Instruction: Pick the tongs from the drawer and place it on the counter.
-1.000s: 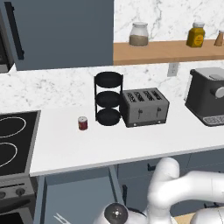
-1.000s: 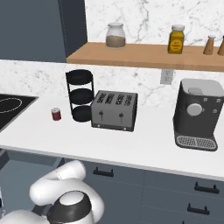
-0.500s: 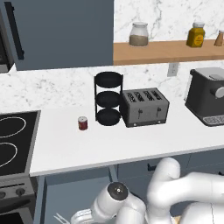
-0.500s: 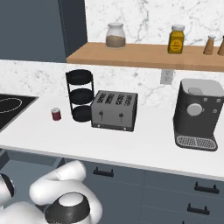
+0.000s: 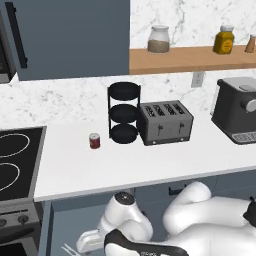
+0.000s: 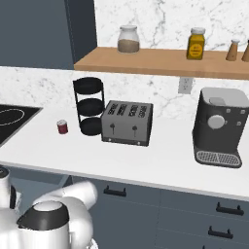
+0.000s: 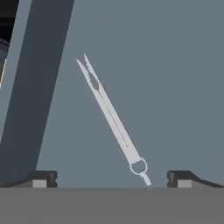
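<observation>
- the tongs [image 7: 113, 118] lie flat on the floor of the open drawer [image 7: 175, 65], slanted, with the ringed hinge end nearest the fingers [image 7: 43, 178] and the toothed tips pointing away toward the drawer's side wall.
- the fingers are spread wide and hold nothing; the tongs' hinge end sits between them, off toward the right one.
- risk: the tongs are thin and lie flush with the drawer floor, so the fingers could close above them or slide them away.
- risk: a pinch at the hinge end alone would let the long arms swing and snag the drawer rim on the lift.
- the bench [image 5: 150, 165] above the drawer, in front of the toaster [image 5: 165, 122], has room for the tongs.
</observation>
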